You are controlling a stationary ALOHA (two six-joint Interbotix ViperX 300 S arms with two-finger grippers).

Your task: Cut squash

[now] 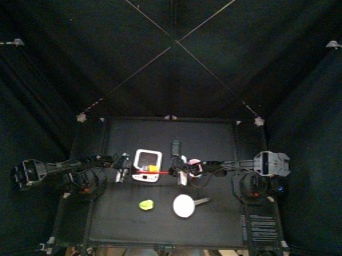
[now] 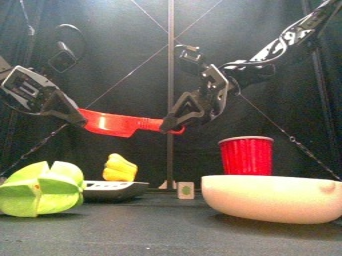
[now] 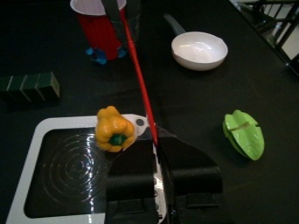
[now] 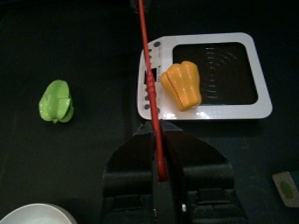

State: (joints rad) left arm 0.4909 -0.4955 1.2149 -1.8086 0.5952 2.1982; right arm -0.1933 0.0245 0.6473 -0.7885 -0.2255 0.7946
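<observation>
1. Top view: the black table [image 1: 120, 200] fills the lower middle of the frame. My left gripper [image 1: 130, 171] comes in from the left edge and my right gripper [image 1: 198, 170] from the right edge. Between them runs a red knife [image 1: 158, 172], across the lower part of the white board [image 1: 147, 160]. A green lump [image 1: 146, 205] and a white dish [image 1: 185, 205] sit lower in the frame. The squash is a small yellow patch on the board.

2. Front view: both grippers hang at mid height, each pinching one end of the red knife, which spans the centre of the frame. The yellow squash [image 2: 120, 167] stands at lower left on the board's edge, below the knife and apart from it. A red cup [image 2: 245, 155] stands at right, behind the dish.

3. Left wrist view: my left gripper is pressed together on the knife at the bottom centre. The squash [image 3: 114, 129] lies on the board's upper right corner, just left of the blade line.

4. Right wrist view: my right gripper is likewise clamped on the knife. The squash [image 4: 184, 84] lies on the board's left part, just right of the blade.

5. To do this step well, I judge I should shift the blade sideways until it crosses the squash's middle, keep both ends level, then press straight down.
</observation>
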